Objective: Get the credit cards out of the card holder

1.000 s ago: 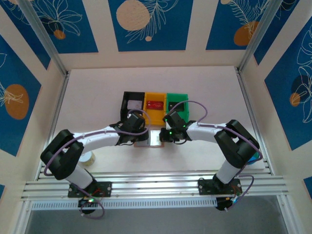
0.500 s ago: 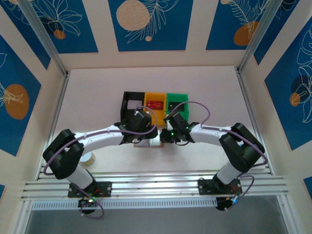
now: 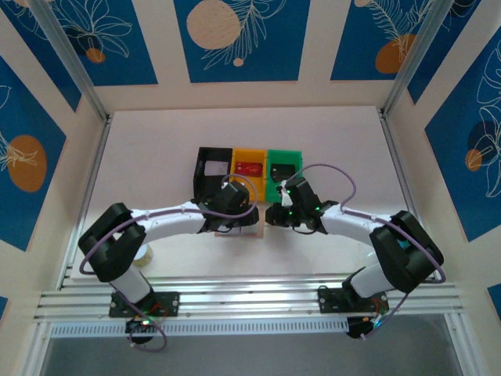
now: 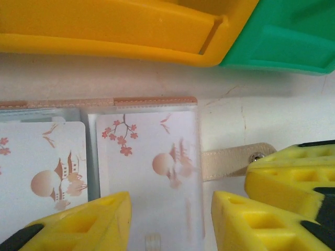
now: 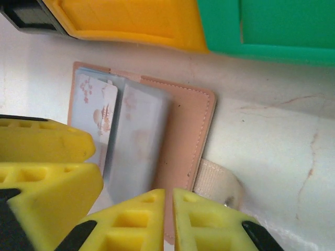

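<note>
The card holder (image 3: pixel 247 226) lies open on the table just in front of the bins, tan cover (image 5: pixel 184 130) down. Its clear pockets (image 5: pixel 137 142) hold pale cards printed with blossoms (image 4: pixel 149 162). A strap with a snap (image 4: pixel 236 159) sticks out to the right. My left gripper (image 4: pixel 170 225) is open, its yellow fingers (image 4: pixel 84 225) astride the right-hand pocket and card. My right gripper (image 5: pixel 168 219) hovers at the cover's near right edge beside the strap (image 5: pixel 217 183). Its tips are together with a hairline slit and nothing visibly pinched. The left gripper's fingers (image 5: pixel 47 167) show beside it.
Black (image 3: pixel 211 168), yellow (image 3: pixel 250 169) and green (image 3: pixel 283 168) bins stand in a row right behind the holder. The yellow one holds a red item, the green one a dark item. A tape roll (image 3: pixel 142 254) sits by the left arm's base.
My left gripper's fingers have spread wider over the holder. Both wrists have shifted right and a little toward the bins. The right tips have parted by a sliver.
</note>
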Available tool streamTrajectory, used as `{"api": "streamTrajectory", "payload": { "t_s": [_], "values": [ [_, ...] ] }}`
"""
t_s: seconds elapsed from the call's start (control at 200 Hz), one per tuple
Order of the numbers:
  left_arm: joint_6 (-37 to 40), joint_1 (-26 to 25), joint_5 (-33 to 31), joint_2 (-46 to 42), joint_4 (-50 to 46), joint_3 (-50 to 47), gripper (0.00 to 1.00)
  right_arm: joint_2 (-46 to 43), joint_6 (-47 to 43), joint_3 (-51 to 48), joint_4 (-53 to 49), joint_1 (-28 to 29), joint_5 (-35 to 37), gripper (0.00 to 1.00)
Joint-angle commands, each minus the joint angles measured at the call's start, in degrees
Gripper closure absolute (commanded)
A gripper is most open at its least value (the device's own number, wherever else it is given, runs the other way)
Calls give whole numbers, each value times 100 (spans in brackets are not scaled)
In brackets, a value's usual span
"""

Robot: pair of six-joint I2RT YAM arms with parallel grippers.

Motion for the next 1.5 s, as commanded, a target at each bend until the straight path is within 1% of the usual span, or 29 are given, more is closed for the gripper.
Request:
{"api": "streamTrajectory", "payload": {
  "t_s": [0.0, 0.1, 0.215, 0.305, 0.43, 0.55, 0.63, 0.695, 0.8, 0.895, 1.09, 1.37, 1.495],
  "values": [
    [15, -58, -127, -205, -58, 151, 54, -255, 57, -171, 294, -73, -325, 86],
    [129, -63, -317, -427, -311, 151, 54, -338, 53, -237, 447, -86, -468, 84],
    [150, -59, -377, -554, -388, 55, 53, -301, 35, -221, 545, -42, -533, 84],
    [106, -59, -418, -602, -315, -103, 53, -264, 46, -195, 633, 65, -620, 84],
    [-1, -58, -369, -602, -96, -321, 54, -202, 91, -83, 578, 261, -559, 85],
    [-95, -58, -337, -567, 54, -392, 54, -4, 307, 68, 525, 271, -666, 87],
    [-126, -62, -349, -560, 95, -411, 54, 197, 396, 143, 579, 258, -879, 89],
    [-118, -56, -428, -587, 37, -426, 54, 313, 515, 115, 756, 245, -1027, 88],
    [-175, -57, -733, -812, -114, -629, 54, 374, 650, 70, 924, 247, -1169, 88],
    [-245, -27, -973, -1102, -214, -881, 55, 370, 707, 73, 929, 258, -1143, 87],
    [-425, 12, -1414, -1477, -818, -1158, 54, 391, 812, 204, 847, 367, -992, 83],
    [-617, 116, -1656, -1648, -1397, -1387, 54, 649, 1026, 630, 541, 620, -664, 79],
    [-618, 149, -1618, -1600, -1444, -1452, 54, 866, 1122, 842, 408, 727, -518, 78]
  ]
}}
